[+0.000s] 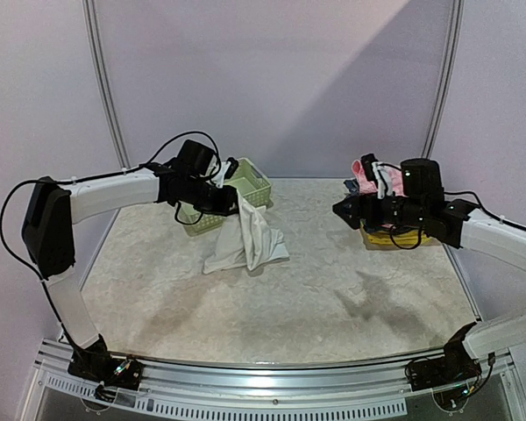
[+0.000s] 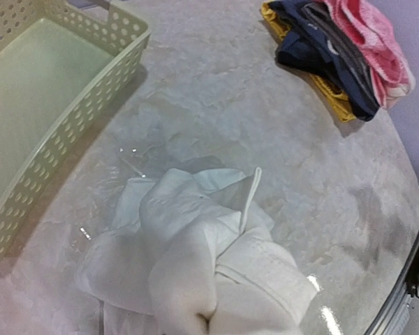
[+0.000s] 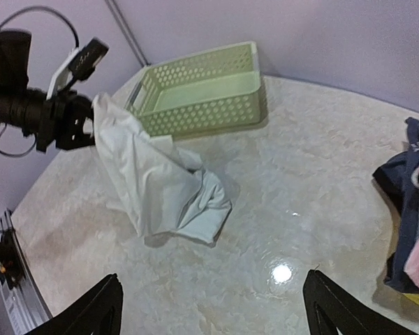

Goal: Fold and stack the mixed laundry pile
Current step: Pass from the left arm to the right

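Bench [image 1: 289,307]; at ten o'clock the white garment [image 1: 245,241] hangs with its hem on the surface, its top pinched in the closed left jaws; at two o'clock the right jaws are spread wide, holding nothing; just beyond, the pink piece [image 1: 366,178] lies on folded dark clothes [image 2: 309,43]; the green basket [image 1: 256,182] is at eleven o'clock, just behind the garment.

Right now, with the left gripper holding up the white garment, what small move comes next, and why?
Probably bring the open right gripper to a free edge of the white garment: it hangs bunched from the shut left gripper, lower end on the table, and one grip cannot spread it.
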Motion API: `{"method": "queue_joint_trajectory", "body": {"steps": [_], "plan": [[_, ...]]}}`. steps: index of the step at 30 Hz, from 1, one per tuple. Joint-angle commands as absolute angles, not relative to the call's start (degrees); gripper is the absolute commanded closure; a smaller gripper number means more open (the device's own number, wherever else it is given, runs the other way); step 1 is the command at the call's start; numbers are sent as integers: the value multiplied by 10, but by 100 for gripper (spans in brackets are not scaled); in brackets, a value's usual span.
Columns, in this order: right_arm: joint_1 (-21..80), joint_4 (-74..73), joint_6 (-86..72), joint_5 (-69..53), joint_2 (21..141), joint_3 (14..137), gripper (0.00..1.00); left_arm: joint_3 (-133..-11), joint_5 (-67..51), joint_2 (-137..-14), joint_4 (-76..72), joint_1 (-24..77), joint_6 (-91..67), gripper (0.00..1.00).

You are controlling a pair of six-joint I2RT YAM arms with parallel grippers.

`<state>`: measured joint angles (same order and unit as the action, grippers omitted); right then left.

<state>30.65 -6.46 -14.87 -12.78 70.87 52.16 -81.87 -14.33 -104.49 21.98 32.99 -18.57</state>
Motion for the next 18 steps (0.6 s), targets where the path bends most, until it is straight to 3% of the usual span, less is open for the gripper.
{"method": "queue_joint_trajectory", "body": {"steps": [1,11,18], "plan": [[363,-78,-111,-137,794,572,11,-796,-43,-1038,269,332,-178,98],[442,-80,-118,-137,1067,747,19,-760,11,-1025,276,327,-177,98],[455,-87,-128,-146,1169,845,30,-730,-16,-1004,255,327,-184,98]]}}
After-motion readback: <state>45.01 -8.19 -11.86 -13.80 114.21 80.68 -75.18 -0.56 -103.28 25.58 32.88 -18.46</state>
